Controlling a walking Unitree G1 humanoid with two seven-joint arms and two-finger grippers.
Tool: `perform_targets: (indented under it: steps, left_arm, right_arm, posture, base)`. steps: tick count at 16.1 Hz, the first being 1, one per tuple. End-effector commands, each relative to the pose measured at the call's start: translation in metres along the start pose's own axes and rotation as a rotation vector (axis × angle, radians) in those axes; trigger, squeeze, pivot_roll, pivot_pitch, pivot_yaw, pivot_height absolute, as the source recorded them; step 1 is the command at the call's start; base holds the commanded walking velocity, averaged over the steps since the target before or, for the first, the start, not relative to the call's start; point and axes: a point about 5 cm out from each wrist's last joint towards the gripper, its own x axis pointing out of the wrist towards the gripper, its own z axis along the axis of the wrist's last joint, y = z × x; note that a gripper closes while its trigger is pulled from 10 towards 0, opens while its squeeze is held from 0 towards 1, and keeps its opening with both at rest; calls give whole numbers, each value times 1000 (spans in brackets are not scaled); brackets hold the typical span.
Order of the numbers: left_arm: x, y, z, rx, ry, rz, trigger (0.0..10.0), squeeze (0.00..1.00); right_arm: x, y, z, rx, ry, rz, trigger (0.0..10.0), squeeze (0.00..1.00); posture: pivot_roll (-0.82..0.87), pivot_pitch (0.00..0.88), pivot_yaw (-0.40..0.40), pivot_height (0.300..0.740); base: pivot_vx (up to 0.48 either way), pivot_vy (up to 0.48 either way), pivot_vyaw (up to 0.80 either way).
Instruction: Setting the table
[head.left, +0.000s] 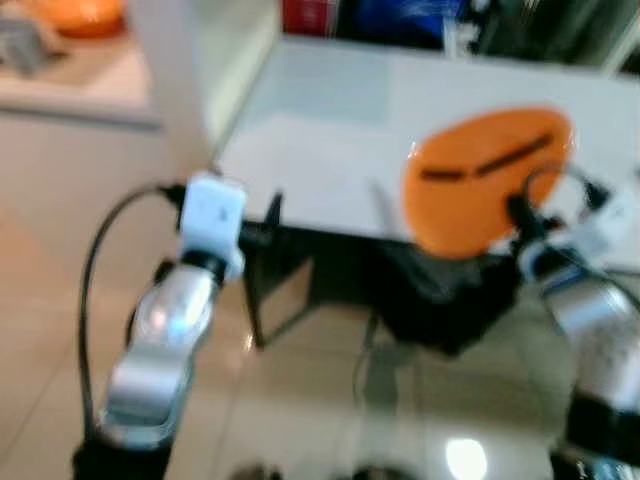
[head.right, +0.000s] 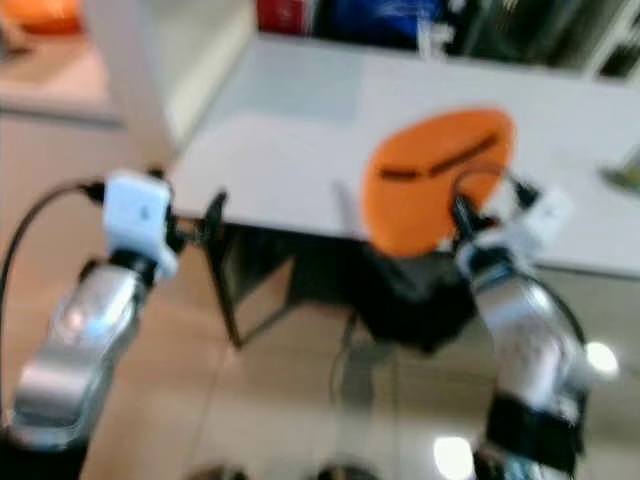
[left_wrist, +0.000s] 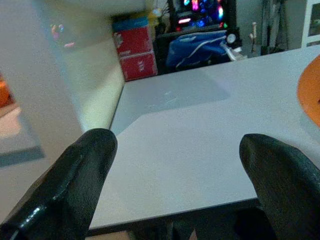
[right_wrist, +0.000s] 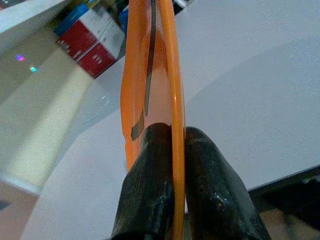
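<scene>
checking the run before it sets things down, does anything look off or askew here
Only the orange plate: the right gripper pinches its rim, so it hangs tilted over the white table's near edge instead of lying flat. A dark strip lies across its face; what it is cannot be told. The left gripper is open, before the table.

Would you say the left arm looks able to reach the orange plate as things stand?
Probably yes: the left gripper is open with bare table ahead, and the plate, pinched at its rim by the right gripper, is off to its side.
</scene>
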Motion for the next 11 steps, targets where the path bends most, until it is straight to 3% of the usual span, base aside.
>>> perform_targets:
  steps: [1, 4, 6, 11]
  left_arm:
    - [1, -4, 2, -2, -5, -20, 10000, 0]
    - [5, -5, 5, 2, -19, -22, 10000, 0]
    - [4, -5, 5, 6, -23, -24, 10000, 0]
    - [5, -6, 7, 7, -33, -27, 10000, 0]
  right_arm:
    - [1, 7, 10, 23, -32, 57, 10000, 0]
    - [5, 25, 0, 56, 52, 135, 10000, 0]
    - [7, 32, -1, 9, 59, 161, 10000, 0]
    - [9, 26, -10, -54, 90, 89, 10000, 0]
  posture:
    - [-17, 86, -24, 740]
    - [-19, 83, -22, 740]
    - [-12, 69, -30, 740]
    - [-16, 59, -31, 740]
  base:
    - [0, -480, 0]
    - [0, -480, 0]
    - [0, -480, 0]
    - [0, -480, 0]
